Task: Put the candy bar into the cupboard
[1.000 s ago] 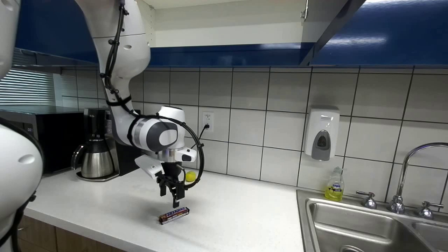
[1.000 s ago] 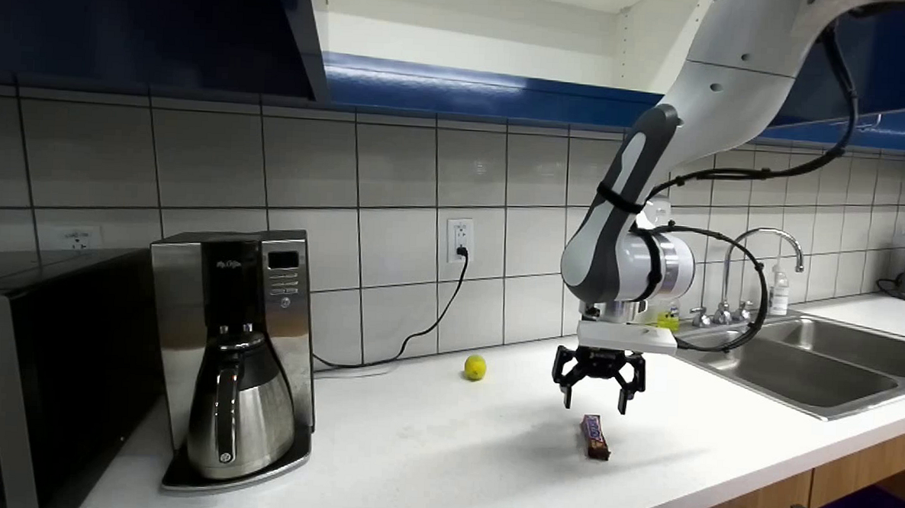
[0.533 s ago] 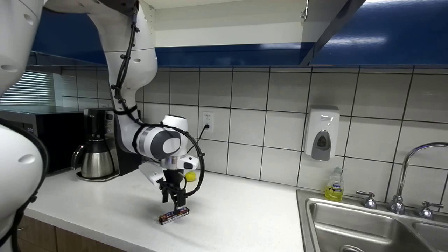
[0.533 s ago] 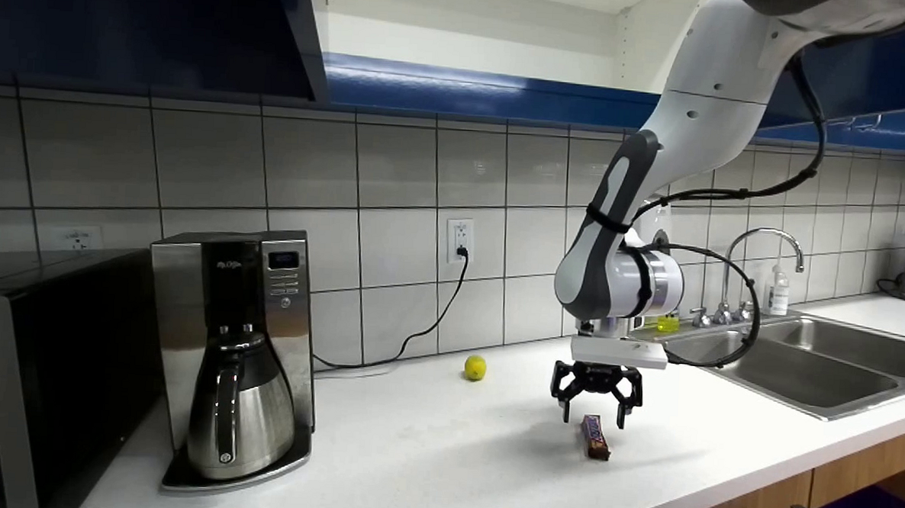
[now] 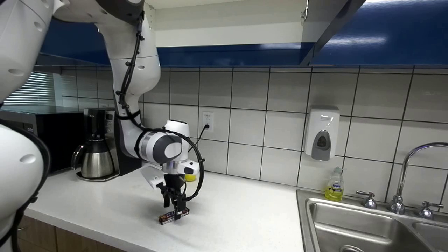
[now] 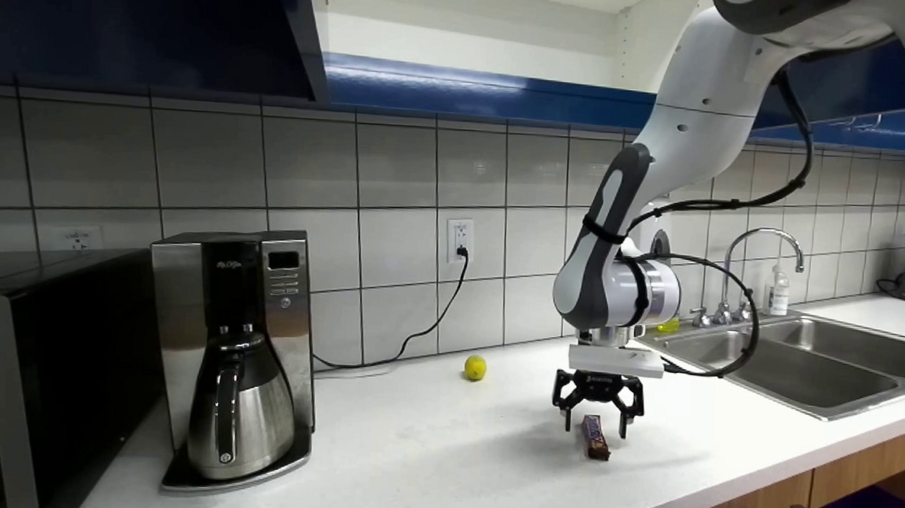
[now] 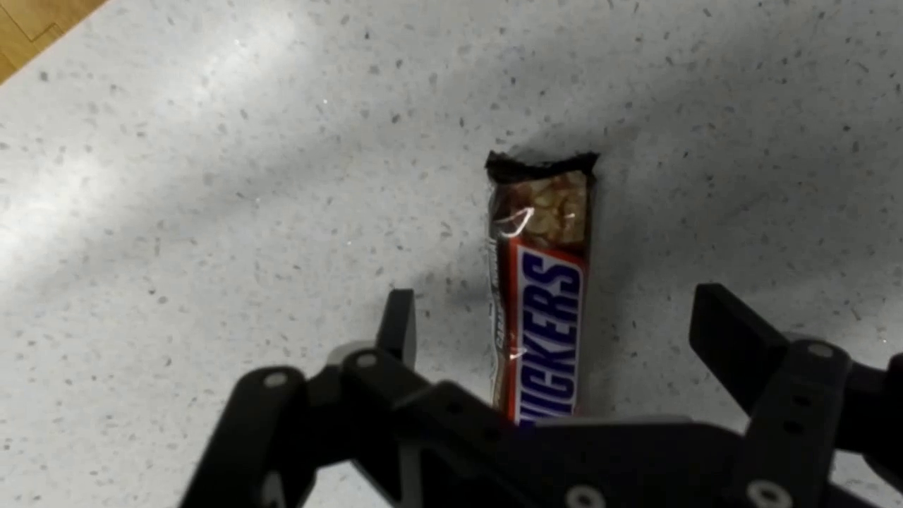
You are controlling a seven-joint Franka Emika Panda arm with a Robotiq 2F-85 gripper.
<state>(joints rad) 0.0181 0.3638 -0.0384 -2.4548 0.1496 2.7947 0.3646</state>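
Both exterior views stand back from the tiled wall (image 5: 245, 126) and face it at opposite slants, from a height between the surface (image 6: 414, 435) and the cupboard (image 5: 231, 57). In an exterior view the sink (image 5: 350, 220) lies near, at the right; in an exterior view the coffee maker (image 6: 237, 298) stands near, at the left. The wrist view looks down past the gripper (image 6: 595, 433), close above the candy bar (image 7: 543, 303), which all three share

In wrist view, the gripper (image 7: 554, 307) hides the candy bar's (image 7: 540, 293) lower end.
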